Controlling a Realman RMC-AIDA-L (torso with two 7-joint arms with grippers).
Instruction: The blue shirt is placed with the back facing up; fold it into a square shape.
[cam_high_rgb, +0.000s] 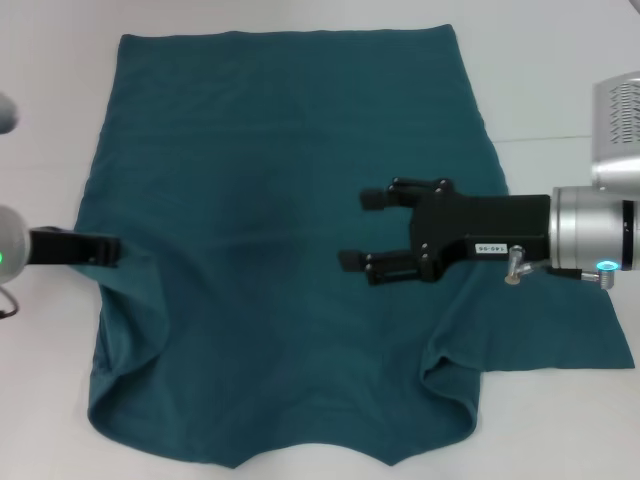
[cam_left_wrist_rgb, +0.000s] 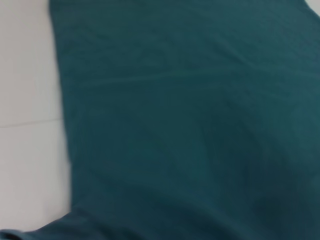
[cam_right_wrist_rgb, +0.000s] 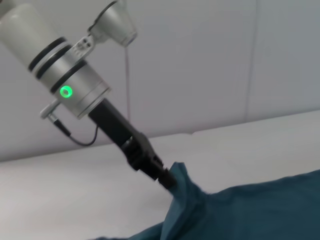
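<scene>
White table (cam_high_rgb: 560, 60), rumpled blue shirt (cam_high_rgb: 280, 200), left gripper (cam_high_rgb: 110, 250) at its edge

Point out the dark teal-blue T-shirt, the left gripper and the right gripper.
Dark teal-blue knit T-shirt (cam_high_rgb: 270, 250), head view, middle of the spread fabric.
Left gripper (cam_right_wrist_rgb: 168, 179), right wrist view, black tip pinching the shirt's edge.
Right gripper (cam_high_rgb: 362, 230), head view, between its open black fingers.

head view overhead; left wrist close above blue shirt (cam_left_wrist_rgb: 190, 125) (right wrist low, sideways).

White table (cam_high_rgb: 560, 80) before a pale panelled wall (cam_right_wrist_rgb: 200, 65).
</scene>
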